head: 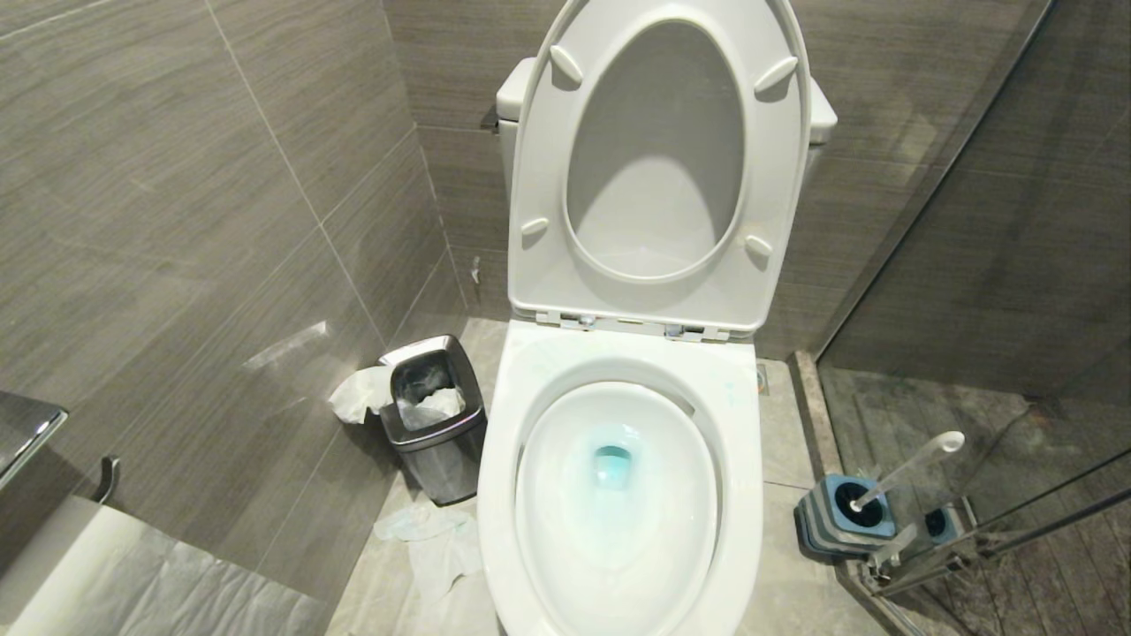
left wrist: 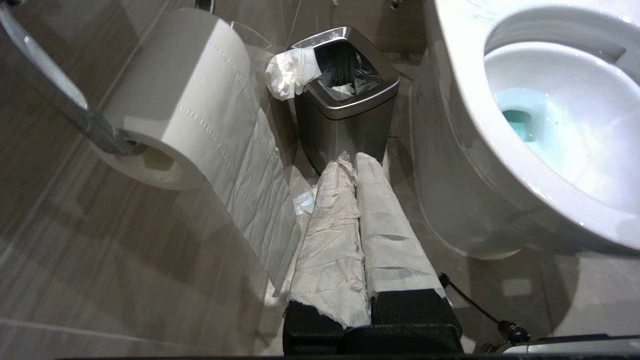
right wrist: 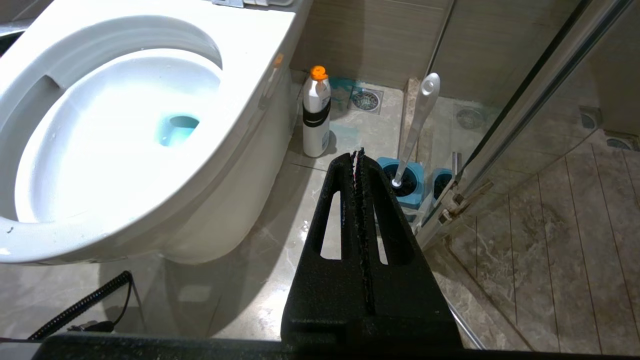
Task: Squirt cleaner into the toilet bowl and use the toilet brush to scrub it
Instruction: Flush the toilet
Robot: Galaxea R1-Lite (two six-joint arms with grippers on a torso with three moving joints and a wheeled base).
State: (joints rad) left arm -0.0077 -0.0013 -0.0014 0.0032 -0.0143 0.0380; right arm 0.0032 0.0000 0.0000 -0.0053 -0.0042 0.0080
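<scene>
The toilet bowl [head: 618, 495] fills the middle of the floor [head: 786, 433], its seat and lid [head: 658, 168] tipped up against the tank. The cleaner [head: 611, 465] shows as a teal-blue tint in the water at the bottom of the basin. By the bowl's left side, against the wall, stands a small steel waste bin [head: 435, 415] with crumpled paper in it, and more paper [head: 433, 539] lies on the floor in front of it. At the floor's right edge, by the glass shower door [right wrist: 505, 125], the toilet brush [head: 906, 468] stands in its blue-topped holder [head: 839, 517], handle leaning right. A white bottle with an orange cap [right wrist: 316, 112] stands on the floor between bowl and holder. The left gripper [left wrist: 352, 162], fingers wrapped in paper, is closed on nothing near the bin. The right gripper [right wrist: 358, 155] is closed and empty, near the holder.
</scene>
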